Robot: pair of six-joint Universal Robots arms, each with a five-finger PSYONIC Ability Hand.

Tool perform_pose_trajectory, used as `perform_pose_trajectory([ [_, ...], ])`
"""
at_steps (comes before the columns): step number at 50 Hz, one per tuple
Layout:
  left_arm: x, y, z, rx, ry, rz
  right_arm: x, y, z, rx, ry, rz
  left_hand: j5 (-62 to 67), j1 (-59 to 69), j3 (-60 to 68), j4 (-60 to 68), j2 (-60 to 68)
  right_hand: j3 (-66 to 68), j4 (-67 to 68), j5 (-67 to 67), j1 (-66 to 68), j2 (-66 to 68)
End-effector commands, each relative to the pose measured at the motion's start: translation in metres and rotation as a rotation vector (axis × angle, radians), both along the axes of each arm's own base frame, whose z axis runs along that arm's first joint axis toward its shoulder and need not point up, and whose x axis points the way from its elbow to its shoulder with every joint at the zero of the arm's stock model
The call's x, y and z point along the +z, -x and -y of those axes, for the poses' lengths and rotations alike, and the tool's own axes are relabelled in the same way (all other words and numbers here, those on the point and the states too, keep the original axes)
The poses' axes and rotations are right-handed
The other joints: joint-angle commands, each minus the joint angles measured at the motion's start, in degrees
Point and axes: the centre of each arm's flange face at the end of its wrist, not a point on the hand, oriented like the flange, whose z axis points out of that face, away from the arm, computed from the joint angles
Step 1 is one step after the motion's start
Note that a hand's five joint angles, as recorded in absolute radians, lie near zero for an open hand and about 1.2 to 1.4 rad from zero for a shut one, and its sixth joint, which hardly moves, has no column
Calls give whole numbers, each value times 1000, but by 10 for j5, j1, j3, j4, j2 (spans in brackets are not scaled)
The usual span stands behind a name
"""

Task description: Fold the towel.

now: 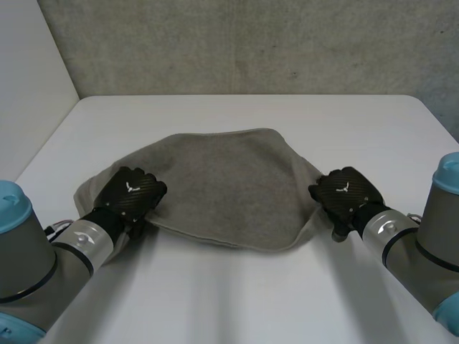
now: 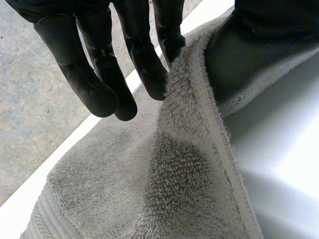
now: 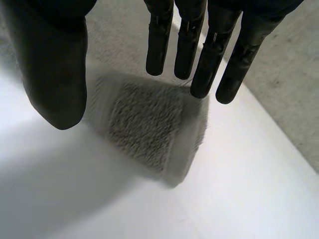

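A grey towel (image 1: 222, 186) lies folded over on the white table (image 1: 237, 301), its hemmed edge toward me. My left hand (image 1: 133, 192) holds the towel's left end. In the left wrist view the towel's hemmed edge (image 2: 209, 114) runs up between that hand's fingers (image 2: 99, 74) and its thumb, pinched there. My right hand (image 1: 344, 190) is at the towel's right end. In the right wrist view its fingers (image 3: 159, 45) are straight and spread from the thumb (image 3: 55, 64), and a corner of the towel (image 3: 149, 129) lies loose under them, held by nothing.
The table's far edge (image 1: 251, 96) meets a grey concrete wall (image 1: 251, 43). Bare table lies in front of the towel and beyond it. Both forearms reach in from the near corners.
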Motion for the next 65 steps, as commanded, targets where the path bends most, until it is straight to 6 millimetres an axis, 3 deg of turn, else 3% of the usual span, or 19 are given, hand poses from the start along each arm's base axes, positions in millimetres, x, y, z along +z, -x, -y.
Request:
perform_pose_trajectory([
  [1, -3, -1, 3, 8, -3, -8, 3, -1, 2, -1, 67, 26, -165, -43, -117, -107, -103, -19, -17, 1, -12, -21],
  [9, -4, -4, 7, 22, 12, -12, -2, -3, 5, 11, 89, 24, -165, -43, -117, -107, -103, -33, -30, -13, -25, -34],
  [16, -4, -4, 8, 26, 8, -15, -20, -6, 7, 48, 54, 10, -165, -43, -117, -107, -103, -36, -34, -16, -29, -37],
  [22, -4, -5, 8, 30, -2, -30, -20, 7, 13, -8, 18, -2, -165, -43, -117, -107, -103, -34, -32, -14, -27, -36],
  [29, -2, -4, 10, 32, -1, -43, -18, 15, -6, -23, -108, -13, -165, -43, -117, -107, -103, -41, -39, -21, -34, -42],
  [34, -1, -4, 16, 49, -18, -76, -25, 16, -12, -69, -203, 74, -165, -43, -117, -107, -103, -59, -57, -39, -52, -61],
  [43, 3, -4, 20, 56, -15, -94, -25, 15, -11, -82, -214, 106, -165, -43, -117, -107, -103, -58, -55, -38, -51, -59],
  [51, 3, -4, 20, 57, -17, -98, -40, 10, -3, -77, -205, 112, -165, -43, -117, -107, -103, -38, -35, -18, -30, -39],
  [59, 3, -3, 19, 54, -18, -100, -54, 7, 8, -85, -219, 103, -165, -43, -117, -107, -103, 6, 8, 26, 13, 5],
  [64, 3, -3, 19, 56, -18, -100, -51, 5, 16, -86, -186, 112, -165, -43, -117, -107, -103, 99, 101, 119, 106, 97],
  [65, 3, -3, 19, 56, -18, -100, -50, 5, 17, -87, -179, 114, -165, -43, -117, -107, -103, 170, 173, 190, 177, 169],
])
